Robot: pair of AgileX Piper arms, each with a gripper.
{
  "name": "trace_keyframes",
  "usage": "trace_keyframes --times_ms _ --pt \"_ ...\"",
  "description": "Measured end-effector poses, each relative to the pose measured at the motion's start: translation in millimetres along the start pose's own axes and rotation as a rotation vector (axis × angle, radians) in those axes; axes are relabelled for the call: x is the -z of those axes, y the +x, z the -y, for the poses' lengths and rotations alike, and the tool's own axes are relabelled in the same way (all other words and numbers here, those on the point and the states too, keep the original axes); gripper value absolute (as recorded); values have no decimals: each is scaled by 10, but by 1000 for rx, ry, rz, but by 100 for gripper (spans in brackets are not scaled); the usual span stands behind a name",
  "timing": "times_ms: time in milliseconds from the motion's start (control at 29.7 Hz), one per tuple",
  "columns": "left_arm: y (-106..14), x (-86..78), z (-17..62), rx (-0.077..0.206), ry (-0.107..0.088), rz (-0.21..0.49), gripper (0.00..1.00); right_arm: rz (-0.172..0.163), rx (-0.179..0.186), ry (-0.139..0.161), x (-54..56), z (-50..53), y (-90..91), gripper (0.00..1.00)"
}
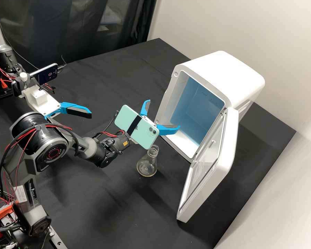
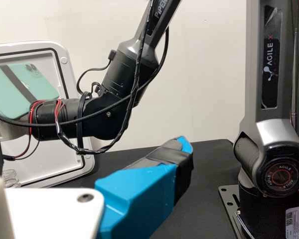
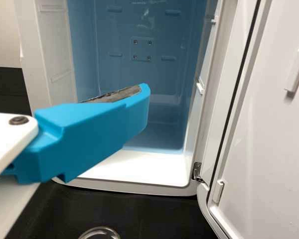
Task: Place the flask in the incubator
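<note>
Just before the mouth of the white, box-shaped plastic incubator (image 1: 224, 72), the right gripper (image 1: 158, 118) is hanging in the air with its two bright blue fingers (image 3: 89, 129) spread wide apart, gripping nothing. Below it, the clear glass conical flask (image 1: 148, 163) is standing upright on the black bench (image 1: 93, 207), well apart from both fingertips and outside the incubator, just in front of its lower lip. From the right wrist, the flask (image 3: 95, 232) is showing its round rim under the finger, with the incubator's pale blue chamber (image 3: 139, 50) lying straight beyond it. The incubator's white door (image 1: 210, 155) is standing swung fully outward to the right of its mouth. A mint-green phone (image 1: 136, 126) is riding strapped to the right arm's wrist, just behind the gripper. Farther back, well apart from flask and incubator, the left gripper (image 1: 74, 111) is hovering over the bench with its fingers parted and nothing between them, a dark phone (image 1: 45, 73) sitting behind it. From the left wrist, the right arm's dark grey forearm (image 2: 89, 119) is crossing in front of the incubator (image 2: 65, 164).
</note>
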Motion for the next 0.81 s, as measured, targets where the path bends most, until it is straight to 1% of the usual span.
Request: trace_keyframes --times_ms 437,505,572,774,807 --pt "0 0 0 0 0 0 100 0 0 0 0 0 0 100" --pt "7 10 22 6 1 -2 100 0 0 0 0 0 0 100" --pt "21 34 69 21 3 -7 100 0 0 0 0 0 0 100" --pt "50 254 222 72 2 -76 100 0 0 0 0 0 0 100" --pt "50 295 238 78 -3 -89 100 0 0 0 0 0 0 100"
